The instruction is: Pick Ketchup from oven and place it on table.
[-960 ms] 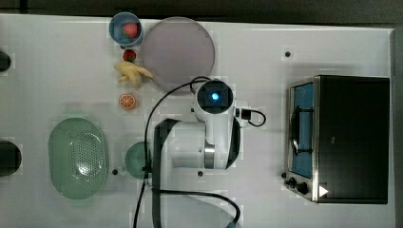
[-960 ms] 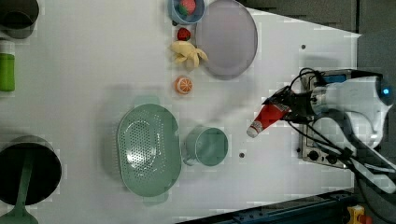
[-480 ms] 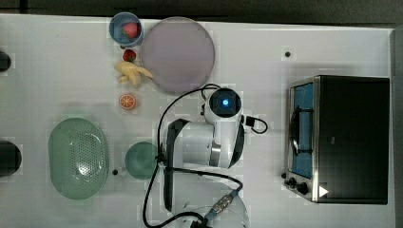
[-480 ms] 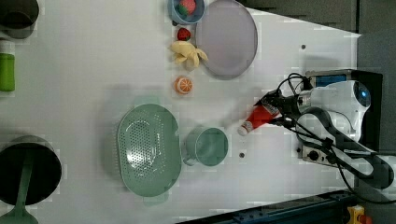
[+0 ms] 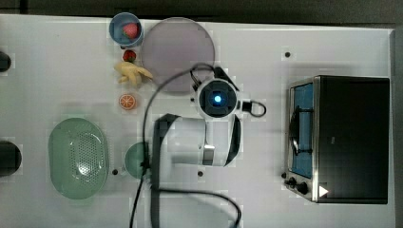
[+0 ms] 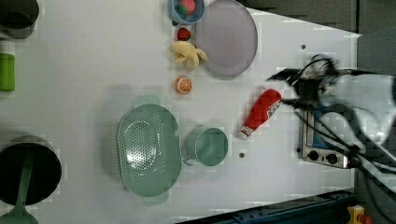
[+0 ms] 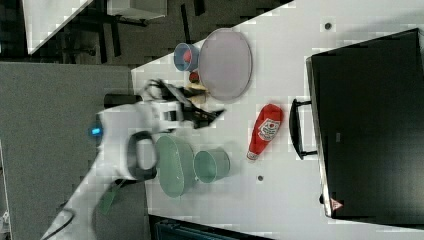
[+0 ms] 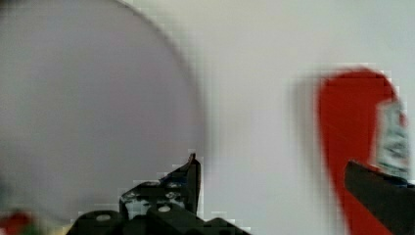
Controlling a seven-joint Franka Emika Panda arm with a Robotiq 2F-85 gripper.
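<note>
Pincer (image 8: 274,181) hangs spread wide with nothing between its black fingers (image 8: 188,178), above the worktop (image 6: 84,84), a broad, flat, matte white slab. Boxy oven (image 5: 349,138), black-topped with a silver frame and bluish glass door, sits at three o'clock in the top view. Ketchup (image 6: 260,113), a slim, glossy red plastic bottle, lies flat on the worktop at five o'clock from the round lilac plate (image 6: 226,37) in the left view; its red-and-white label is unreadable.
</note>
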